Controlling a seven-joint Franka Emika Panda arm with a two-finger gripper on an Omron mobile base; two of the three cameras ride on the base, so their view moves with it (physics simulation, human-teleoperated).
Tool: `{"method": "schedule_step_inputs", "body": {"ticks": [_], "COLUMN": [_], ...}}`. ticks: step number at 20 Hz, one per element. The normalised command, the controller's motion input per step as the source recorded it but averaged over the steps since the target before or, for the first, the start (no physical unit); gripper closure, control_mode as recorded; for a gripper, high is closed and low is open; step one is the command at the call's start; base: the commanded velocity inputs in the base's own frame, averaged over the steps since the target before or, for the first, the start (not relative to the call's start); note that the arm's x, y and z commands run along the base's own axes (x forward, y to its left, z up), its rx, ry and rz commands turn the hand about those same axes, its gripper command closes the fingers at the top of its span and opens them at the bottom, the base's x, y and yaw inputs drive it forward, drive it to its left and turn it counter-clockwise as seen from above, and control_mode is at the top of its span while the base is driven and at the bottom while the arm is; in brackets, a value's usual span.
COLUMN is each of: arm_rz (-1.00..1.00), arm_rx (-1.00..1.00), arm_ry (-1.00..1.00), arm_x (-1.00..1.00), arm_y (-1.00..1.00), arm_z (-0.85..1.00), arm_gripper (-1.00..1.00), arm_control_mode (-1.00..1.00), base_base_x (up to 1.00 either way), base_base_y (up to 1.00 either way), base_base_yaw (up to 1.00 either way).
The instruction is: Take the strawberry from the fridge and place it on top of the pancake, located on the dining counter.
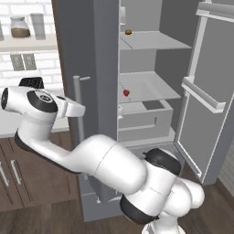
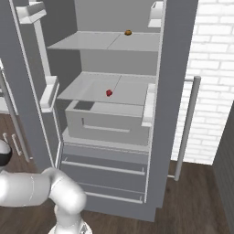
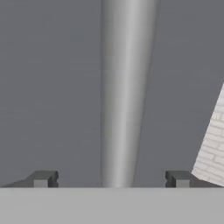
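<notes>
Dark grey finger tips are seen at the bottom of the hand view, set wide apart, with the silver bar handle running up the frame between them and touched by neither. The hand is thus spread and holding nothing; it is judged to stand at the handle because the door has to be swung clear for the shelves to be reached. In the left base view the hand is found at the left of the frame, just beside the handle on the grey door of the fridge.

Further out, the fridge is seen with its interior exposed, pale grey shelves stacked one above another. The strawberry is placed on the middle shelf, near the shelf's front edge, at the centre of the left base view; in the right base view the strawberry lies just above a pale drawer. It is too small for its long axis or the way its tip points to be told. A small brown lump is set on the shelf above. The berry is not yet taken, so the reach into the fridge is judged to be next.
</notes>
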Motion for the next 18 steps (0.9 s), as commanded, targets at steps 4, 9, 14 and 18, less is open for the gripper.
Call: {"method": "schedule_step_inputs", "body": {"ticks": [4, 9, 14, 18], "arm_rz": [0.00, 0.01, 0.10, 0.34], "arm_rx": [-0.02, -0.01, 0.11, 0.32], "arm_ry": [-0.11, -0.07, 0.00, 0.00], "arm_x": [-0.29, -0.05, -0.93, -1.00], "arm_y": [0.13, 0.30, -0.37, -0.72], "arm_z": [-0.09, -0.04, 0.00, 0.00], "arm_gripper": [-1.00, -1.00, -1.00, -1.00], "arm_control_mode": [-1.00, -1.00, -1.00, -1.00], "base_base_x": [0.00, 0.00, 0.00, 0.00], "base_base_y": [0.00, 0.00, 0.00, 0.00], "base_base_yaw": [0.00, 0.00, 0.00, 0.00]}}
